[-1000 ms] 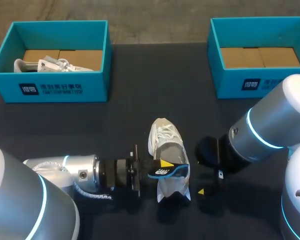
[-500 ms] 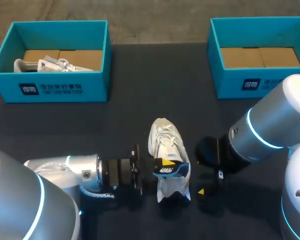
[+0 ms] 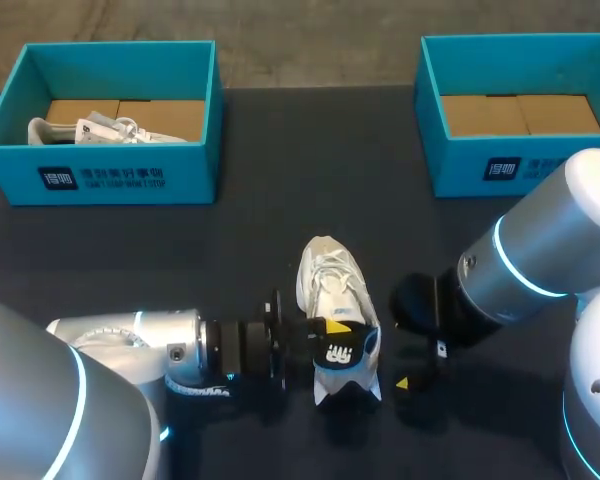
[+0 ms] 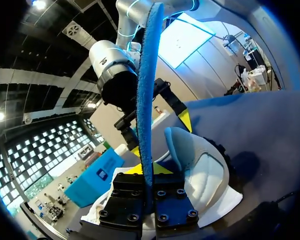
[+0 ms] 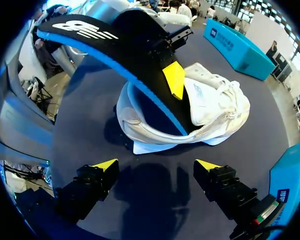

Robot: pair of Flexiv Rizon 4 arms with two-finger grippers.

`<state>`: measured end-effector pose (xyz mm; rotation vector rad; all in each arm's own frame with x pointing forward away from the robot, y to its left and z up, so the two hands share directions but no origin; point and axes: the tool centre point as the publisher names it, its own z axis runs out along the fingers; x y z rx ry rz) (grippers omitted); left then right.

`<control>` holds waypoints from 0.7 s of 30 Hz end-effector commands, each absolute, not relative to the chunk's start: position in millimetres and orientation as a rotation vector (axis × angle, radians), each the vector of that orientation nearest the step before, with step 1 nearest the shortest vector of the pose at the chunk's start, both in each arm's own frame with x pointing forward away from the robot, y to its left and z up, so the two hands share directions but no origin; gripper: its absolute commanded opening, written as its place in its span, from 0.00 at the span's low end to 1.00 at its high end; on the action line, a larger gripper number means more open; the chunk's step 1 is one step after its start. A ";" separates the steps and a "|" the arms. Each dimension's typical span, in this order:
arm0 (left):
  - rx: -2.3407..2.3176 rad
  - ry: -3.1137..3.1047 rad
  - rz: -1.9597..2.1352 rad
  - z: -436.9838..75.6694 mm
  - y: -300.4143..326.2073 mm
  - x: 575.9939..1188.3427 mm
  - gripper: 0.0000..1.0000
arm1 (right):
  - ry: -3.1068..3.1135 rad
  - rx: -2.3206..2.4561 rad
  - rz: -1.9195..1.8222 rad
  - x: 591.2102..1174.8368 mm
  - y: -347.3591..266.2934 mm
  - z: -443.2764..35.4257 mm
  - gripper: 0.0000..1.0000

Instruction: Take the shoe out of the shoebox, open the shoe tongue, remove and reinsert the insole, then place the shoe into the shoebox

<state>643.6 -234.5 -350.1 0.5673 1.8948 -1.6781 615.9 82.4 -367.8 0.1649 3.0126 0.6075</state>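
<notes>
A white shoe (image 3: 332, 290) lies on the dark table at the middle, toe pointing away, on a sheet of white paper. My left gripper (image 3: 325, 340) comes in from the left and is shut on the black, blue-edged insole (image 3: 344, 350) over the shoe's heel. In the left wrist view the insole (image 4: 147, 100) stands on edge between the fingers, with the shoe (image 4: 205, 172) beside it. From the right wrist view the insole (image 5: 115, 45) slants down into the shoe (image 5: 217, 107) opening. My right gripper (image 5: 157, 165) hangs open just short of the heel, holding nothing.
A teal shoebox (image 3: 100, 180) at the back left holds another white shoe (image 3: 95, 130). A second teal shoebox (image 3: 480, 170) stands at the back right, with only brown cardboard showing inside. My right arm (image 3: 520, 270) fills the right front of the table.
The left wrist has rolled, tipping the insole a little flatter, so its printed black face now shows more fully from above. The right arm and the shoe have stayed put.
</notes>
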 end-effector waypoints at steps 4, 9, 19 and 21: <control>0.533 1.923 -1.615 -352.7 -238.7 648.6 0.00 | 3.010 0.166 0.608 614.4 82.3 -367.9 1.00; 0.534 1.938 -1.612 -353.7 -240.0 649.5 0.00 | 3.010 0.166 0.608 614.4 82.3 -367.9 1.00; 0.520 1.953 -1.628 -347.9 -236.8 645.6 0.00 | 3.010 0.166 0.608 614.4 82.3 -367.9 1.00; 0.519 1.953 -1.630 -346.2 -235.5 644.2 0.00 | 3.010 0.166 0.608 614.4 82.3 -367.9 1.00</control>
